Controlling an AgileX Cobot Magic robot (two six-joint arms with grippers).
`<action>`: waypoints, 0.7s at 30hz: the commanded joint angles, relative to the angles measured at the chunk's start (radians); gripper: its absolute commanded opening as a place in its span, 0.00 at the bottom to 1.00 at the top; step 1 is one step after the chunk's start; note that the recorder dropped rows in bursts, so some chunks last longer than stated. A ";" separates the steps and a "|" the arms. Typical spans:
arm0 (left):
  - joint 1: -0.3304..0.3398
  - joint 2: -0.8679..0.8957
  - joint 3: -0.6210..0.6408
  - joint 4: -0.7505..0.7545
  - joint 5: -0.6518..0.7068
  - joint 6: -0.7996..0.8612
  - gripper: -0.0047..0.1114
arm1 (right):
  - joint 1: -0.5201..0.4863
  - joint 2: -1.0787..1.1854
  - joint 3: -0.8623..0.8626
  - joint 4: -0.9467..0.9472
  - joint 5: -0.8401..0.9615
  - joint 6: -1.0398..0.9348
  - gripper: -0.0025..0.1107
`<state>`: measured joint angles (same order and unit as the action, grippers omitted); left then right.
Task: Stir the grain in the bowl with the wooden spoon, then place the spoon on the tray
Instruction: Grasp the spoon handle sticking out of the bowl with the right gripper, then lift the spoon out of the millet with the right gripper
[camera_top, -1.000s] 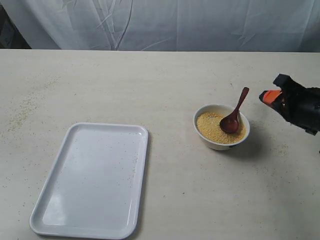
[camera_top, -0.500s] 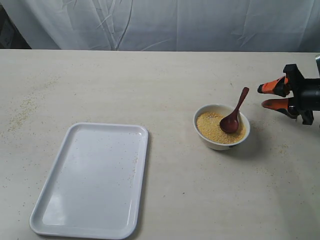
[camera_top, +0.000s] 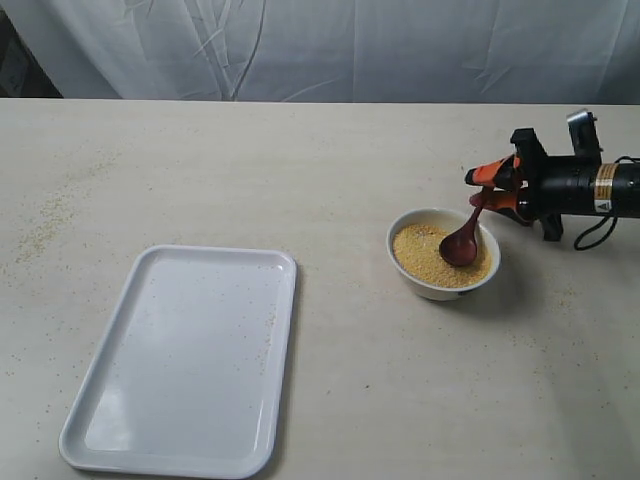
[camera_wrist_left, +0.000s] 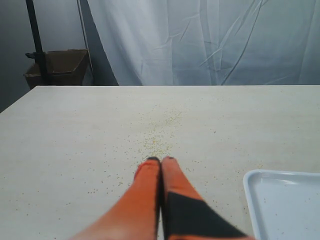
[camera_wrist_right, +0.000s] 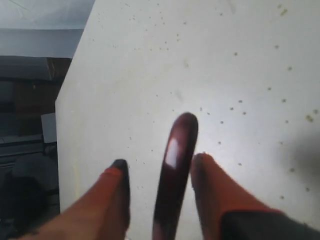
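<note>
now, exterior view: over the last second the right gripper (camera_top: 474, 188) has travelled leftward from the right edge of the frame to the upper end of the wooden spoon (camera_top: 463, 240). its jaws are spread, one above and one below the handle tip. the scoop rests in the grain (camera_top: 420, 256) inside the bowl (camera_top: 441, 289), right of centre, and the handle leans over the rim toward the upper right. spoon, bowl and grain show no shift. the tray (camera_top: 180, 360) lies at the lower left, well apart from the bowl.

left wrist view: the left gripper (camera_wrist_left: 161, 161) has its fingers pressed together on nothing, above the table (camera_wrist_left: 75, 140). a tray (camera_wrist_left: 285, 200) corner shows at the lower right.

right wrist view: the wooden spoon (camera_wrist_right: 180, 132) handle stands inside the right gripper (camera_wrist_right: 159, 163). one finger sits just beside it, the other apart.

judgement: the approach looks complete. closing on the handle comes next, and stirring has not begun.
</note>
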<state>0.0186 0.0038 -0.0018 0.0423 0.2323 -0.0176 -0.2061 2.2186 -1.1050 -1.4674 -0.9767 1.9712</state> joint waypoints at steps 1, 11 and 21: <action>0.002 -0.004 0.002 0.001 -0.001 0.000 0.04 | -0.001 0.000 -0.009 0.059 -0.005 -0.013 0.08; 0.002 -0.004 0.002 0.001 -0.001 0.000 0.04 | 0.017 -0.096 -0.005 0.224 -0.225 -0.147 0.02; 0.002 -0.004 0.002 0.001 -0.001 0.000 0.04 | 0.194 -0.342 0.099 0.160 -0.182 -0.747 0.02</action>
<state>0.0186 0.0038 -0.0018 0.0423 0.2323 -0.0176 -0.0824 1.9201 -1.0487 -1.2839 -1.2056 1.3929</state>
